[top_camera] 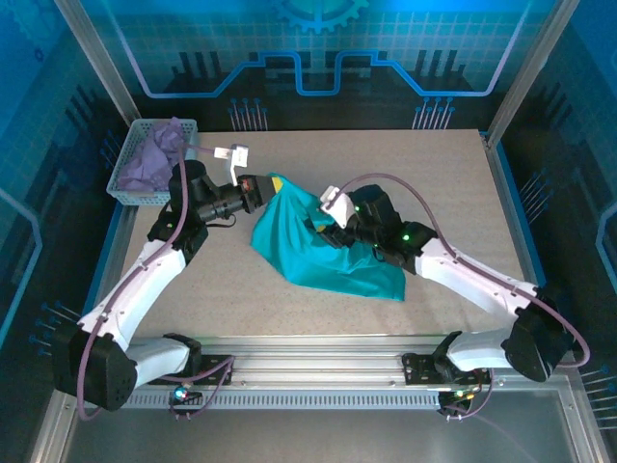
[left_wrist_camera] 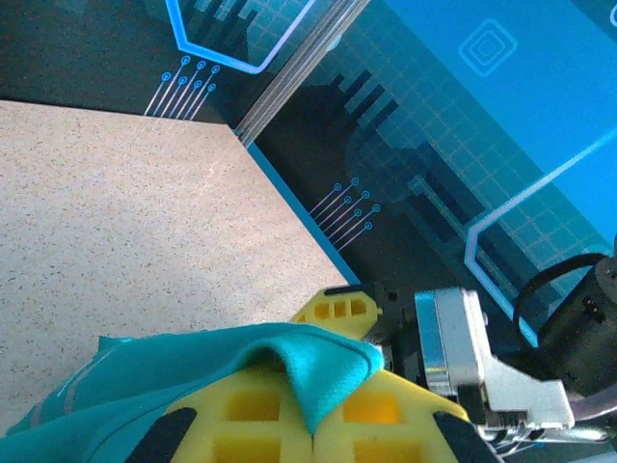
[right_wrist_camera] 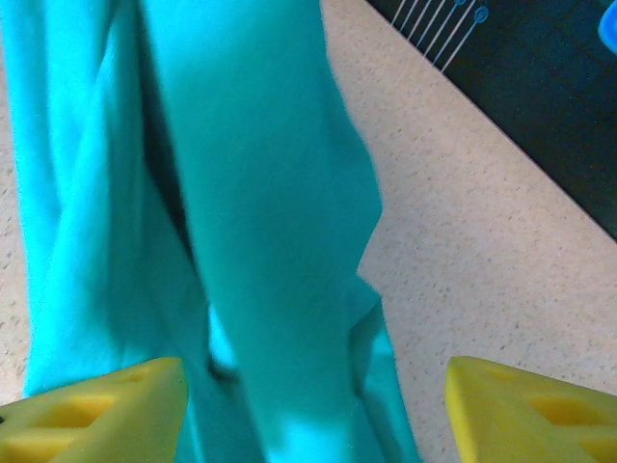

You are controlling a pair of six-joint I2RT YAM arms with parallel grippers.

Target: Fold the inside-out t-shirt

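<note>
The teal t-shirt (top_camera: pixel 333 256) lies bunched near the middle of the worktop (top_camera: pixel 443 183), spreading toward the lower right of the overhead picture. Its upper left corner is drawn up to a point. The left fingers (top_camera: pixel 273 183) are clenched on that corner. In the left wrist picture a fold of teal fabric (left_wrist_camera: pixel 289 362) is pinched between the yellow left fingers (left_wrist_camera: pixel 386 410). The right fingers (right_wrist_camera: pixel 96 415) stand released and wide apart, one at each lower corner of the right wrist picture, with the t-shirt (right_wrist_camera: pixel 260 212) running between them in long folds. A basket (top_camera: pixel 127 194) sits at the upper left of the worktop and holds a purple cloth (top_camera: pixel 154 154).
</note>
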